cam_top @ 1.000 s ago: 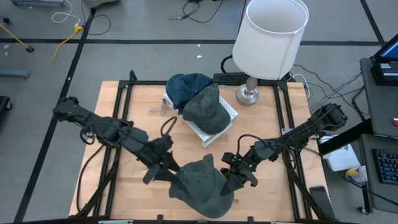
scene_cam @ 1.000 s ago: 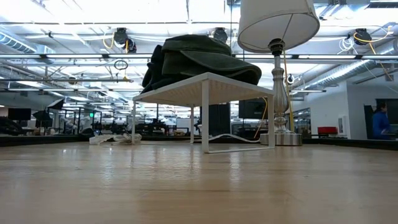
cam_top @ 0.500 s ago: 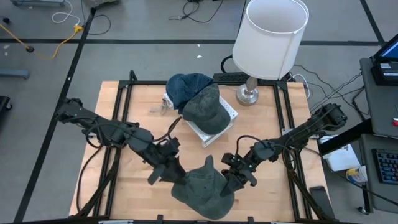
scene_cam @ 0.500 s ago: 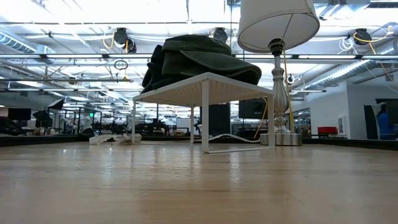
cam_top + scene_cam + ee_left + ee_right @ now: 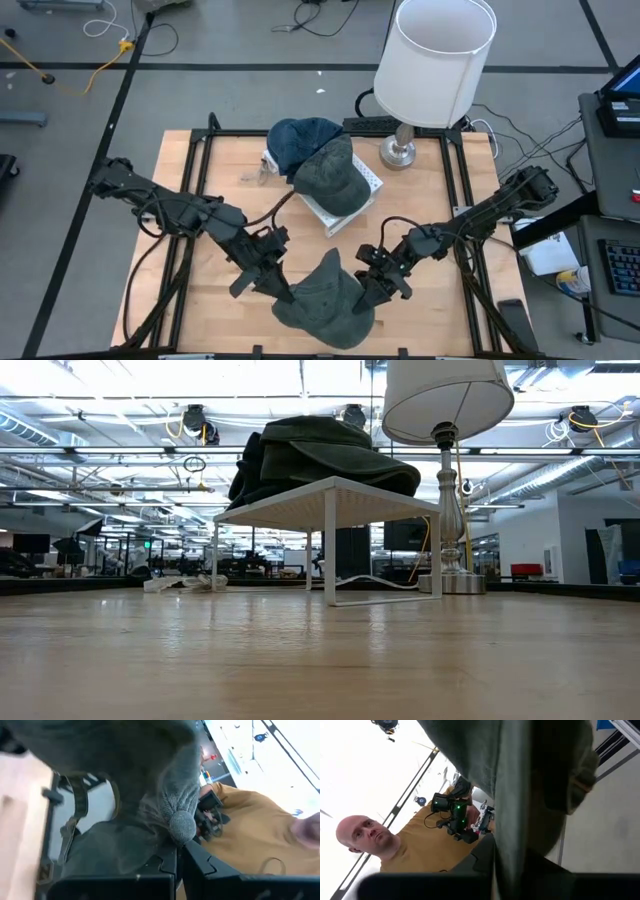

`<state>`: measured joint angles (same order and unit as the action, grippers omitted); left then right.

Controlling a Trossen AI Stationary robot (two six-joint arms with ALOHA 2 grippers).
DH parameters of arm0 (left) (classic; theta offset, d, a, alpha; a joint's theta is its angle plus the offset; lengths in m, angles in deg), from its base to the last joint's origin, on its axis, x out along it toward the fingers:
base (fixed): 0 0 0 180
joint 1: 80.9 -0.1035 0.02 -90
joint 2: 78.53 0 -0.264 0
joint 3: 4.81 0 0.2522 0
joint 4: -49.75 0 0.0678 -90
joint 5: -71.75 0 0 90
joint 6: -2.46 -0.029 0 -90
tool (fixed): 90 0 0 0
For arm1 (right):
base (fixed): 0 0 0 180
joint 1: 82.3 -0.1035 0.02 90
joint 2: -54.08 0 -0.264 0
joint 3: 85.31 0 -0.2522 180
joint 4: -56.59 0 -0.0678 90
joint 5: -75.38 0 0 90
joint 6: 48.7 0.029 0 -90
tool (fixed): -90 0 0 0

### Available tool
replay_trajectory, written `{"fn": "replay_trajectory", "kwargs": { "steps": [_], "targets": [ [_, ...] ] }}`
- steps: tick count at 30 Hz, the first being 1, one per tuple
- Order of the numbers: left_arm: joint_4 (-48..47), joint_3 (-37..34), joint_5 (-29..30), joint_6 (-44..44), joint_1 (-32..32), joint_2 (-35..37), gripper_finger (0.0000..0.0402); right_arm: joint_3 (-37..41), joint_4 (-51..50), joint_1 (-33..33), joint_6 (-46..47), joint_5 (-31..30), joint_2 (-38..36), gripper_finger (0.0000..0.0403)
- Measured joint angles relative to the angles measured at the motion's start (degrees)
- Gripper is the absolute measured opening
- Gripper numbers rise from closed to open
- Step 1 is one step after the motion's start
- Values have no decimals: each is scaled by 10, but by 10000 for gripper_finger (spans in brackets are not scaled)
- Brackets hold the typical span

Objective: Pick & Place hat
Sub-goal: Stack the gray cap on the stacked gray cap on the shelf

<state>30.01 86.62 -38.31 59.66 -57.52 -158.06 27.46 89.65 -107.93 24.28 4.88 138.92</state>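
Observation:
A grey-green hat [image 5: 328,302] is held in the air over the table's near edge, between my two grippers. My left gripper [image 5: 280,288] is shut on its left side and my right gripper [image 5: 368,292] on its right side. In the left wrist view the hat [image 5: 125,775] fills the picture above the shut fingers [image 5: 167,865]. The right wrist view has the hat [image 5: 480,750] hanging across it. A blue hat [image 5: 303,138] and a dark green hat [image 5: 335,172] lie on a white rack [image 5: 372,185] at the table's far middle. The low view shows neither gripper. My left gripper pinches a bunched fold of the hat's cloth [image 5: 181,826] between its two fingers, at the hat's left side, coming from the table's left. The hat is off the table. My right gripper has the hat's right edge [image 5: 512,840] between its fingers, coming from the table's right. The cloth runs straight down into the jaws, which hide the place of contact.
A lamp with a white shade [image 5: 437,50] and a metal foot [image 5: 398,152] stands at the far right, beside the rack [image 5: 330,495]. A person in an ochre shirt [image 5: 420,850] is beyond the near edge. Bare wood [image 5: 225,190] lies left of the rack.
My left gripper has moved toward the hat, a little to the table's near edge, and has shut on the hat's left side. The cloth there has bunched up; the rest of the hat stays in place. My right gripper has kept its place.

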Motion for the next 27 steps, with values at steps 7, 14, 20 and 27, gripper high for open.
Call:
{"fn": "replay_trajectory", "kwargs": {
  "steps": [7, 14, 20, 27],
  "targets": [
    [-4, 0, -109, 61, -34, 0, 4, 0, -23, -35, 8, 2, -3, 139],
    [-116, 49, -148, 6, -85, 0, 3, 0, -104, -111, 27, -11, -3, 199],
    [-271, 116, -115, -95, -133, 1, 3, 0, -107, -158, -13, -98, -3, 207],
    [-337, 160, -40, -170, -198, 1, 3, 0, -72, -174, -106, -180, -3, 201]
  ]
}}
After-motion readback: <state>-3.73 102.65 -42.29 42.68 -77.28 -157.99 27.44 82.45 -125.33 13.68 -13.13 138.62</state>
